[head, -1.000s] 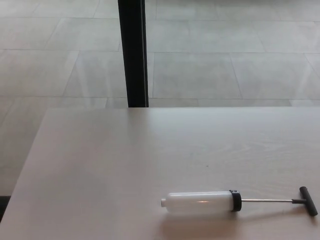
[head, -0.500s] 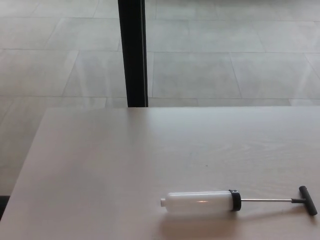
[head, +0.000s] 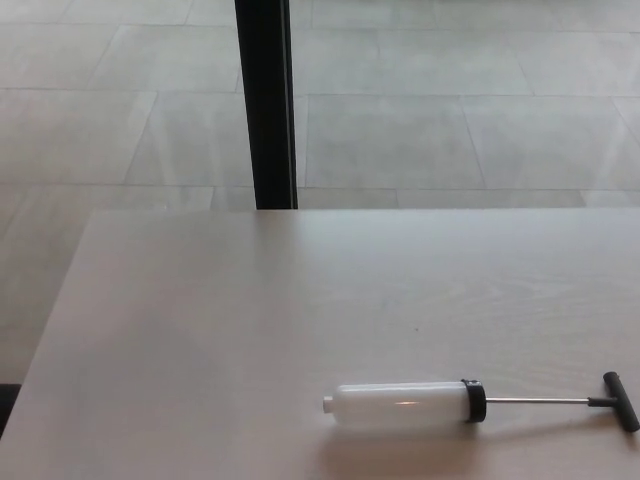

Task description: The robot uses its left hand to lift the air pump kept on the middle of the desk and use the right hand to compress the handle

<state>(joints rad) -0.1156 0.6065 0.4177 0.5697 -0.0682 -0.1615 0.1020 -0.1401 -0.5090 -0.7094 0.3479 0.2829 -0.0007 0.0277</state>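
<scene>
While neither robot hand shows in the head view, leaving it impossible to tell whether either is released, clenched or grasping anything, the hand air pump (head: 480, 403) lies on its side on the pale wooden desk (head: 250, 330), near the close edge and toward the side from which the right hand would enter. Its translucent white barrel (head: 400, 405) points its nozzle toward the left hand's side, and a black collar (head: 476, 401) caps the other end. From there a thin metal rod (head: 535, 401) runs out fully extended to the black T-handle (head: 619, 401), almost at the picture's edge on the right hand's side. That layout seems to suit the task: the barrel is offered to the left hand for lifting, the drawn-out handle to the right hand for compressing. Neither step appears begun, as the pump rests flat and untouched. Farther off, the desk's far edge meets a black vertical post (head: 266, 100), beyond the left hand's side of the pump. Behind it spreads a floor of large grey tiles (head: 450, 100).
</scene>
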